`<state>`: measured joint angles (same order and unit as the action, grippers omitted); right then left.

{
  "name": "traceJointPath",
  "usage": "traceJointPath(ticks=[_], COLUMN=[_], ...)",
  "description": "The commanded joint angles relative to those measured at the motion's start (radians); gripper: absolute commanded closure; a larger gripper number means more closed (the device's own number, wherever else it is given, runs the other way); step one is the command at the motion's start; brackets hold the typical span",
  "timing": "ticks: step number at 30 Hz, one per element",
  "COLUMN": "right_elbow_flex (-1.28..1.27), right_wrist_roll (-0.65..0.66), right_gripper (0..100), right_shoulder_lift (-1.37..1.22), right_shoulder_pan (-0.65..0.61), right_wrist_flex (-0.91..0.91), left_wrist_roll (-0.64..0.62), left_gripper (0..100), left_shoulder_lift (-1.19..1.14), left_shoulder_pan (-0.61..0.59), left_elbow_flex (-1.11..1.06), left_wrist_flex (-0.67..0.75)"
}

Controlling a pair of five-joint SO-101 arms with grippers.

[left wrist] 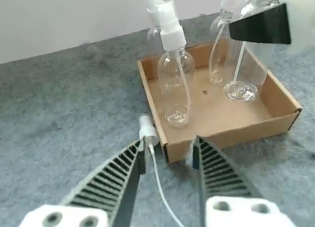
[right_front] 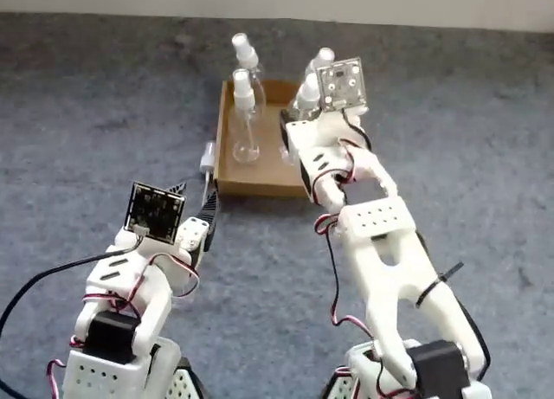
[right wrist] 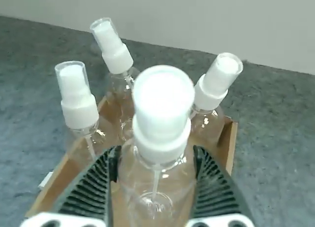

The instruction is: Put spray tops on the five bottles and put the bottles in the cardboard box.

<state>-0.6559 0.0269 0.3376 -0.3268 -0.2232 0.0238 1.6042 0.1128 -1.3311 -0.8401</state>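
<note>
Tool (right wrist: pixel 156 160) gripping capped bottle (right wrist: pixel 160 113), cardboard box (right wrist: pixel 229 138) beneath

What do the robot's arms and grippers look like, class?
The left arm and right arm are white shells with black motors and red wires. The left gripper and right gripper have dark ribbed tapering fingers. Wrist boards: a dark board left, a pale board right.

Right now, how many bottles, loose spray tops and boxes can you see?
Bottles: 4
Loose spray tops: 1
Cardboard boxes: 1
Total: 6
</note>
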Motion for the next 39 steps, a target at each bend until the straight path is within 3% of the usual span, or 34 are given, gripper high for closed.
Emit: traceJointPath(ticks=[1, 19, 39], right_elbow_flex=[0.013, 0.030, 0.050], right_wrist_roll=[0.012, 0.015, 0.015], right_gripper=[99.5, 99.5, 95.5], right_shoulder_lift=[-0.027, -0.240, -0.283], right_shoulder_pan=[0.013, 0.050, 0.056], right_wrist_flex=[0.084, 0.219, 0.217], left_wrist_roll=[0.003, 0.003, 0.003], left_gripper=[88, 88, 88], left_shoulder_lift=[0.012, 0.012, 0.012], left_shoulder_pan=[-0.010, -0.010, -0.010], left_elbow_flex=[0.008, 0.007, 0.007], left_wrist_flex=[0.020, 0.020, 0.020])
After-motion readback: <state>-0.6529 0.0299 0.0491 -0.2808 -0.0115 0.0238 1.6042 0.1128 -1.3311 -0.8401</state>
